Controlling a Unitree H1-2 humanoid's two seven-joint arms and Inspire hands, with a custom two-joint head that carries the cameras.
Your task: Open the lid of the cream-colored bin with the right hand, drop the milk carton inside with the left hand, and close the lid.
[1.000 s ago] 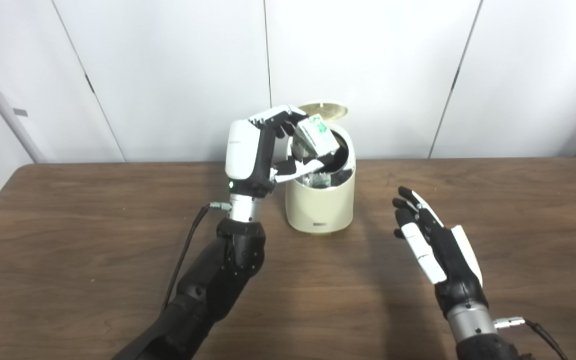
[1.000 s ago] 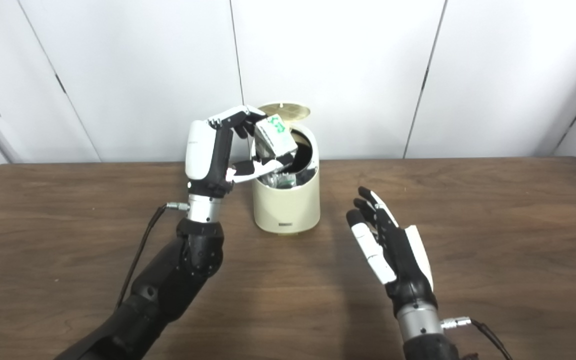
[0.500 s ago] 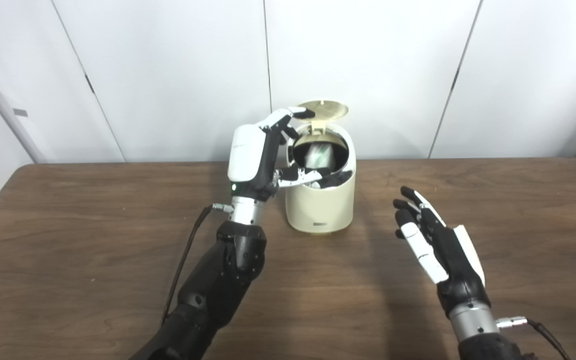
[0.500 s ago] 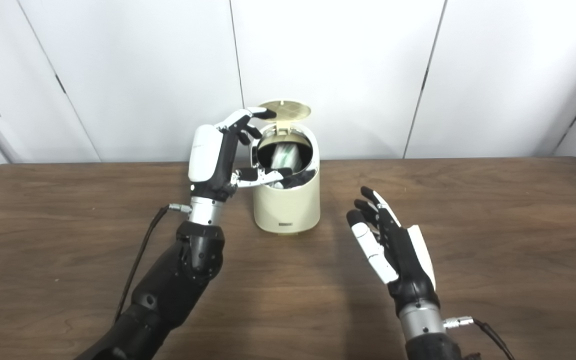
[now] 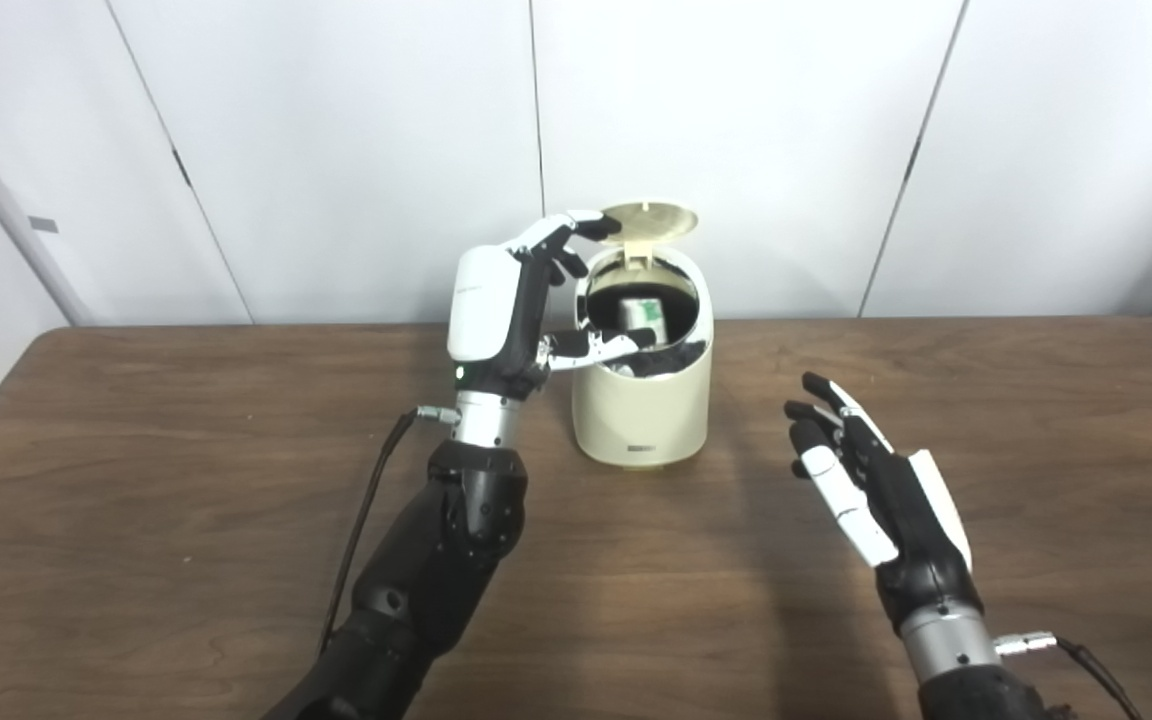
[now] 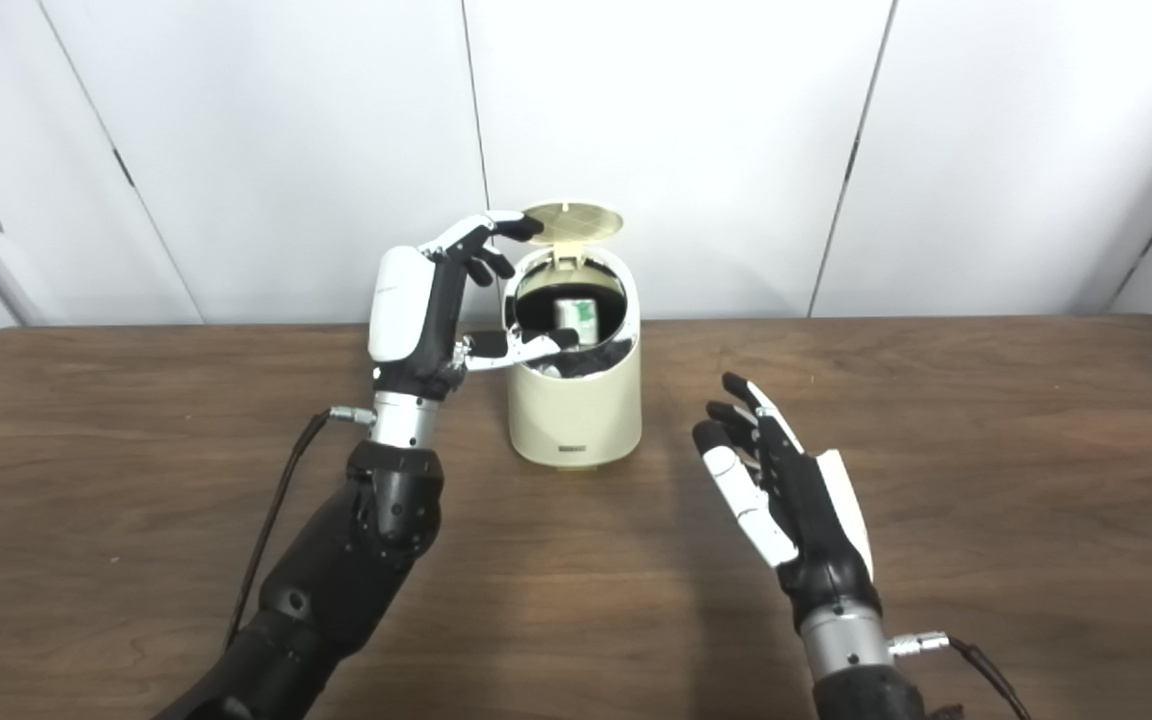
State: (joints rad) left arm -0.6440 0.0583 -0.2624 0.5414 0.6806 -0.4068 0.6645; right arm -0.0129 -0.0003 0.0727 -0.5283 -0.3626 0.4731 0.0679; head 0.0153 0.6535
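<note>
Milk carton inside cream-colored bin, green print unreadable, left hand and right hand empty, fingers spread

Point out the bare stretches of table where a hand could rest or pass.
Bare table lies left of the left hand, and more lies right of the right hand. Crowded: the left hand hangs at the bin mouth, beside the raised lid.

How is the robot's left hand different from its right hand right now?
The left robot hand is raised beside the cream-colored plastic bin, fingers reaching over its open top; the right robot hand hangs low over the brown wooden table, away from the bin. The left stands upright; the right leans, palm up. Both are open, holding nothing.
</note>
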